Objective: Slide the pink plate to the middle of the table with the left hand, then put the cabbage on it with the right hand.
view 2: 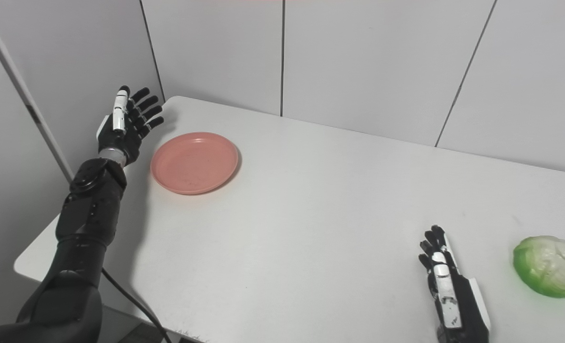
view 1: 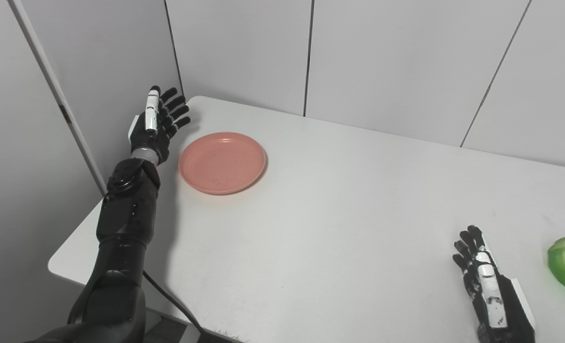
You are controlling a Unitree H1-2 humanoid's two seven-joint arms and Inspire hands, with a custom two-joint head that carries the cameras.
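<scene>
open left hand beside pink plate

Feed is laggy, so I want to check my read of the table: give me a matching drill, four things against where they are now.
Things:
1. pink plate
2. cabbage
3. left robot hand
4. right robot hand

Places:
A. near right edge of the table, untouched
B. far left part of the table, empty
C. open, raised just left of the plate
D. open, low over the table, left of the cabbage

Pairs: 1-B, 2-A, 3-C, 4-D
</scene>
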